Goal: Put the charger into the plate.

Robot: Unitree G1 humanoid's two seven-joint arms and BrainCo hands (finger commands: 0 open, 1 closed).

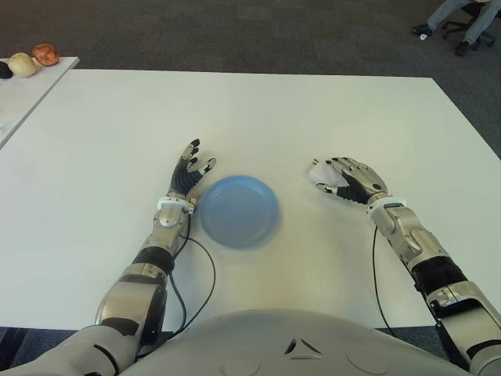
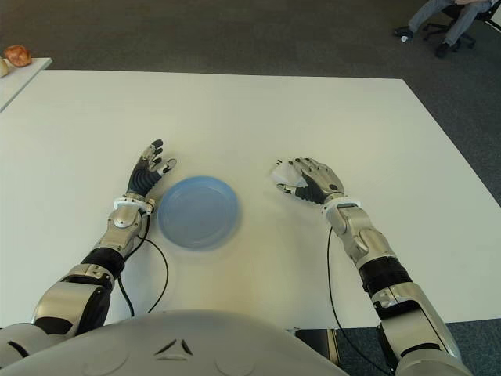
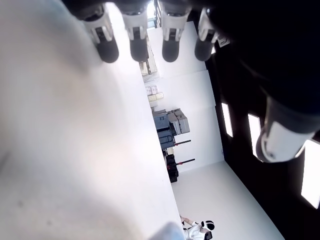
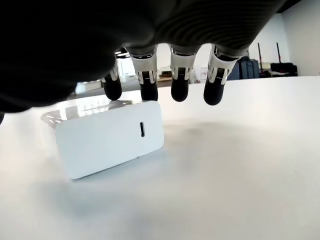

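Note:
A blue plate (image 1: 239, 210) lies on the white table (image 1: 250, 110), close in front of me. Right of the plate a small white charger (image 4: 110, 137) sits on the table, its port facing my right wrist camera. My right hand (image 1: 338, 178) arches over the charger (image 1: 317, 171). Its fingers (image 4: 180, 87) hang just above and past the block, and nothing in these views shows them closed on it. Just left of the plate is my left hand (image 1: 192, 166), fingers (image 3: 135, 42) stretched out and holding nothing.
A second white table (image 1: 19, 94) at the far left carries a few round food items (image 1: 35, 59). Beyond the table's far right corner are an office chair and a person's legs (image 1: 462, 19). Thin black cables (image 1: 205, 274) trail from both wrists.

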